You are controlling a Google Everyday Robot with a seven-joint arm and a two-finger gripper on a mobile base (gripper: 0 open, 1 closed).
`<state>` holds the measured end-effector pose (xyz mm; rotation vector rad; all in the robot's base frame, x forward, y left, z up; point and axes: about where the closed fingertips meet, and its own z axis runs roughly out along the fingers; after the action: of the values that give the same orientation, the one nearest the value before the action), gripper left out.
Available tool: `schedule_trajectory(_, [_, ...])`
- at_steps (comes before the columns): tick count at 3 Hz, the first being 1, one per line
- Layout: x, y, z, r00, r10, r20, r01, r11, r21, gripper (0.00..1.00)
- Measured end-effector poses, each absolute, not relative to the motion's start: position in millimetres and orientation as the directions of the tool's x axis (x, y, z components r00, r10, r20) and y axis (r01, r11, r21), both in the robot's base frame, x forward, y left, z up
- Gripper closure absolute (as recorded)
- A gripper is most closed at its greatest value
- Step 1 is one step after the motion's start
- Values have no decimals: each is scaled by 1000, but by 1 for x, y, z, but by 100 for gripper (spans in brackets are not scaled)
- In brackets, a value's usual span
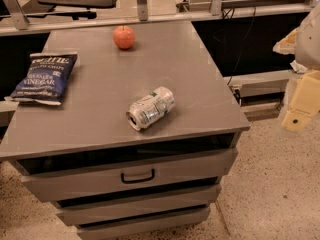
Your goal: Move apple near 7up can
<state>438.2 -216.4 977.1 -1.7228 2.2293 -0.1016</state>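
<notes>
Worktop (pixel 200 74): grey, speckled floor (pixel 272 184) below
Count: one apple (pixel 124 36), one can (pixel 151 108), one bag (pixel 45 78)
Gripper (pixel 299 109): at right edge, open

The apple (pixel 124 36) is set near the far edge of the bench (pixel 200 84), well apart from the 7up can (pixel 151 108), which is laid on its side nearer the front. A blue chip bag (pixel 44 78) is laid at the left, and the tool (pixel 300 104) is held at the right edge of the view.
</notes>
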Motion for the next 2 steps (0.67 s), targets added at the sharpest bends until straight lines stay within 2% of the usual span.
schedule_trajectory(1, [438, -216, 977, -221, -953, -208, -930, 270, -249, 0])
schedule_trajectory(2, [461, -201, 974, -191, -947, -257, -923, 262, -282, 0])
